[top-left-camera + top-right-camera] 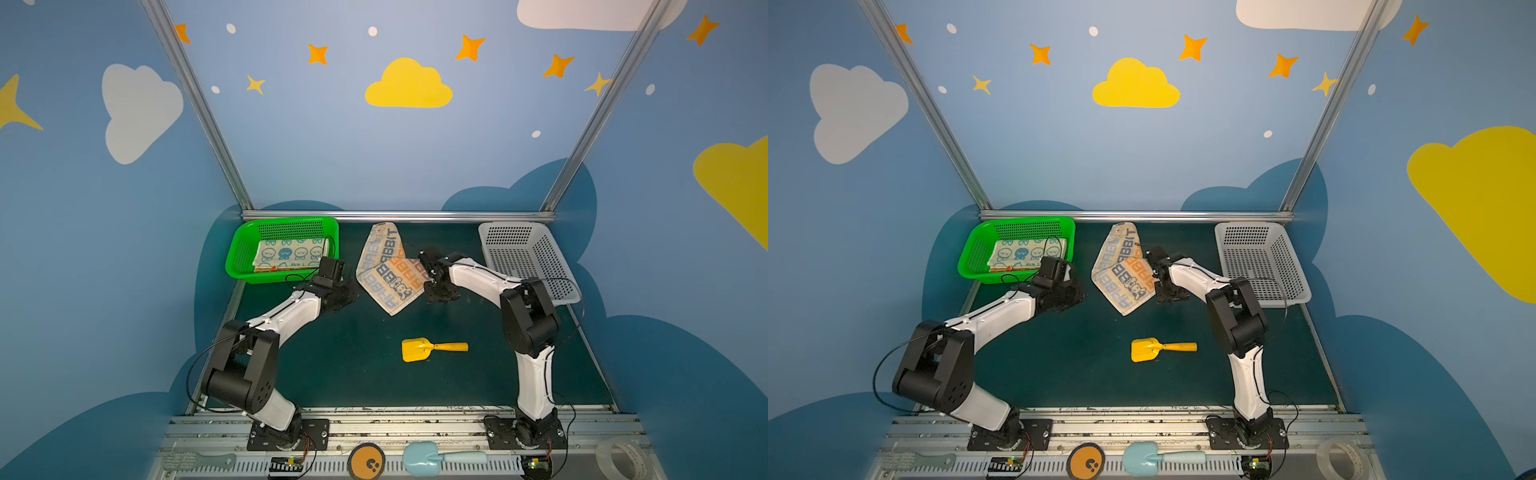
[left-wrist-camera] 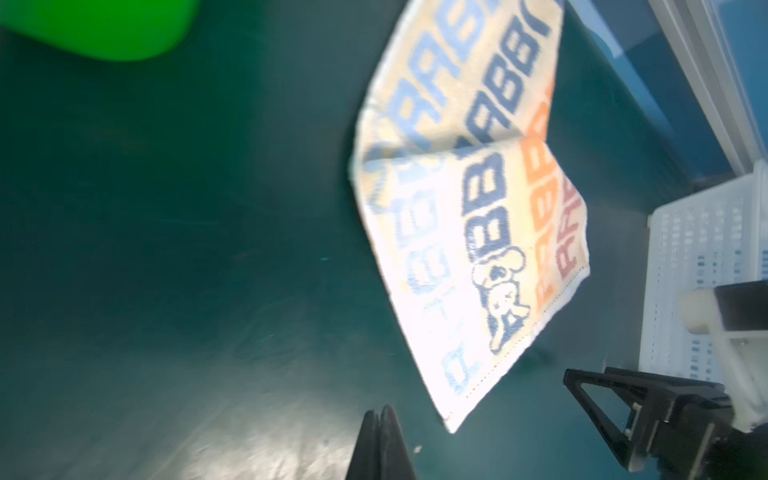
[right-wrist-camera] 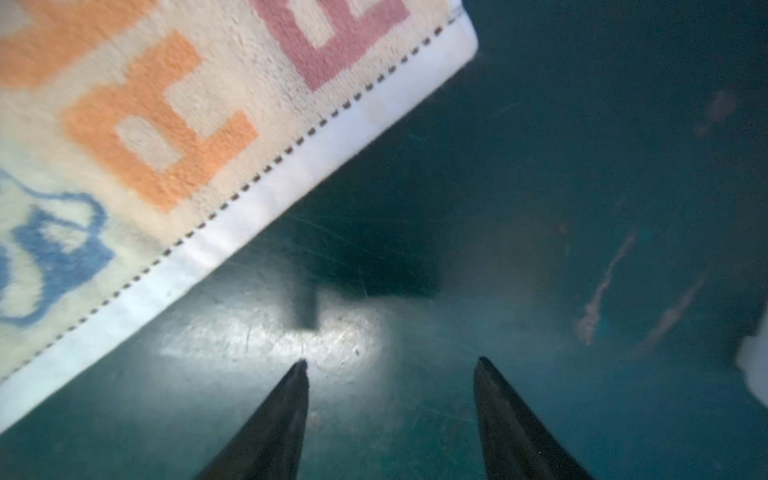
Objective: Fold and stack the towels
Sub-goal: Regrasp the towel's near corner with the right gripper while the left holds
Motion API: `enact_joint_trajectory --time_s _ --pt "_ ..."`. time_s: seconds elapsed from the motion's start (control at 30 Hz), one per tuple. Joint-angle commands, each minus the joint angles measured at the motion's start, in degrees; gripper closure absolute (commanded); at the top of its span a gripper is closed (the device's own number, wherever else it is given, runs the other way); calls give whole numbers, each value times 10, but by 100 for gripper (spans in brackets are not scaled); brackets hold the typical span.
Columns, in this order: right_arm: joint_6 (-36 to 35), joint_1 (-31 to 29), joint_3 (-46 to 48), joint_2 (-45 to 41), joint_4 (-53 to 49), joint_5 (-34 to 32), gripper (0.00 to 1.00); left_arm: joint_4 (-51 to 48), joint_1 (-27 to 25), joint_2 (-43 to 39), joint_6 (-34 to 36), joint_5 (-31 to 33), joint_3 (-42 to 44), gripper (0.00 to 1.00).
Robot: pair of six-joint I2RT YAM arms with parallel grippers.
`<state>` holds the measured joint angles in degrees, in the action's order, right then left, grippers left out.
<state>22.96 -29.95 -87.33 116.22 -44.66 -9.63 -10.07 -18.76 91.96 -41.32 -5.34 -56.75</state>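
Green basket (image 1: 240,259) w/ blue-face towel (image 1: 289,253).

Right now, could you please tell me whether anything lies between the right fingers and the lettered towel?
Nothing visible does. In the right wrist view, the right fingers stand open over bare mat, with the lettered towel just beyond their tips.

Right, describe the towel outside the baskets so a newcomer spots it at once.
On the dark green table mat, a green plastic basket sits back left and a white plastic basket back right. Between them lies a cream cloth towel. Unlike the face-printed towel inside the green basket, it carries blue and orange block letters.
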Motion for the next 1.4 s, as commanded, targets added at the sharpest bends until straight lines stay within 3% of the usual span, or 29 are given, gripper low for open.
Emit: enact_joint_trajectory --time_s 0.0,0.07,0.3,0.5,0.83,1.0,1.37 --pt "46 87 20 -32 53 176 33 4 -30 47 12 -24 -55 97" --pt "53 118 13 -21 77 241 32 -1 -48 84 12 -28 -90 97" --pt "58 155 -117 86 52 328 31 -13 -88 187 -3 -42 -180 49" --pt "49 148 -196 151 28 344 30 -22 -102 210 -10 -35 -186 21" --pt "24 130 -295 235 -49 295 31 -24 -94 242 -18 -41 -180 11" --pt "10 107 -320 257 -95 210 36 -32 -83 247 -14 -39 -175 10" --pt "-47 65 -305 258 -127 157 52 -45 -56 247 -1 -36 -176 7"
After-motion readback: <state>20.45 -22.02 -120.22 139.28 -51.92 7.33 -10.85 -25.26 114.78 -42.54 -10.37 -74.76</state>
